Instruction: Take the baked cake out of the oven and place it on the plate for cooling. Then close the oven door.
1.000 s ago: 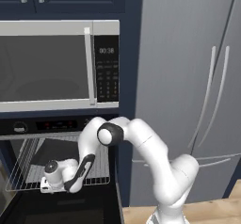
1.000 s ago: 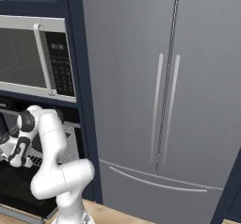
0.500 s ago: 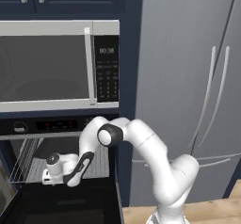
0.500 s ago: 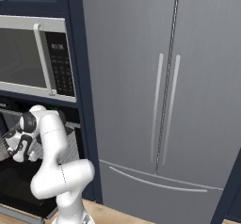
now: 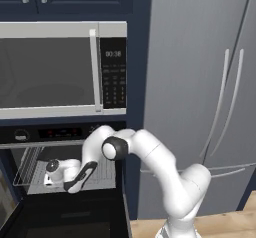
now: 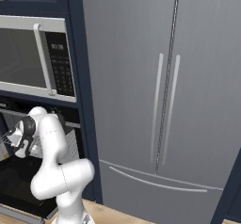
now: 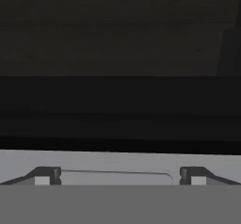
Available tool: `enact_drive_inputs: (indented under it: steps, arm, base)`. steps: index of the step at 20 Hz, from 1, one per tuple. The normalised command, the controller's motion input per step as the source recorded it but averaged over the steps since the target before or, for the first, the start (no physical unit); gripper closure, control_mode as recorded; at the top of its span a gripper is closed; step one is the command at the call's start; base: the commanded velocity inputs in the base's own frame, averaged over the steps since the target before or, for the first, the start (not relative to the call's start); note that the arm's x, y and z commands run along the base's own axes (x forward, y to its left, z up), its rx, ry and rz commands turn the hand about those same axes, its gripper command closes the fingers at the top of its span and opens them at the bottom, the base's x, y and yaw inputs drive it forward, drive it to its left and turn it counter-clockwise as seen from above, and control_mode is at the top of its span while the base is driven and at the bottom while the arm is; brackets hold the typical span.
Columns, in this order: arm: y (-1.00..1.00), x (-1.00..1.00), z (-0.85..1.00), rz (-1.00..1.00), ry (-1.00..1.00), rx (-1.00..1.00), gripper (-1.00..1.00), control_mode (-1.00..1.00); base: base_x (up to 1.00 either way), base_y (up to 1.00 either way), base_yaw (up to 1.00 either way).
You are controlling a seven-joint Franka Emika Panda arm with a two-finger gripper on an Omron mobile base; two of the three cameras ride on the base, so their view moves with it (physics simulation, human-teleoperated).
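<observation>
A: Where is the oven [image 5: 60, 132] seen?

B: It is seen below the microwave [image 5: 62, 69], at the lower left of the left base view. Its dark control strip [image 5: 47, 133] with a small display is visible just under the microwave. The oven door [image 5: 65, 217] is found dropped open, lying flat and low in front of the cavity.

A: And the arm?

B: The white arm [image 5: 150, 157] is bent at the elbow and reached leftward into the open cavity. The hand is seen at the level of a wire rack [image 5: 40, 169], which is pulled partly forward. In the right base view the hand is seen at the left edge, beside the rack.

A: How is the gripper [image 7: 117, 175] held?

B: Its 2 fingertips [image 7: 44, 175] are spread wide apart in the hand view, and nothing is pinched between them. A light grey surface is faced there, with a dark area beyond it.

A: Is the cake made out?

B: It cannot be told; the cavity is too dark.

A: What stands to the right?

B: A grey refrigerator [image 6: 160, 100] with 2 vertical handles.
</observation>
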Motion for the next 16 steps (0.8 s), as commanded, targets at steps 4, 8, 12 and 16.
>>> enact_drive_inputs:
  steps: [4, 8, 12, 16]
  arm:
    - [0.17, 0.3, -0.16, 0.0, -0.12, -0.07, -1.0, -1.0]
    - [0.17, 0.35, -0.21, 0.0, -0.08, -0.05, -1.0, -1.0]
    - [0.12, 0.46, -0.16, 0.0, -0.04, -0.02, -1.0, -1.0]
    - [0.06, 0.58, -0.1, 0.0, -0.01, 0.0, -1.0, -1.0]
  base:
    - [0.0, 0.0, 0.0]
    - [0.0, 0.0, 0.0]
    - [0.0, 0.0, 0.0]
    - [0.0, 0.0, 0.0]
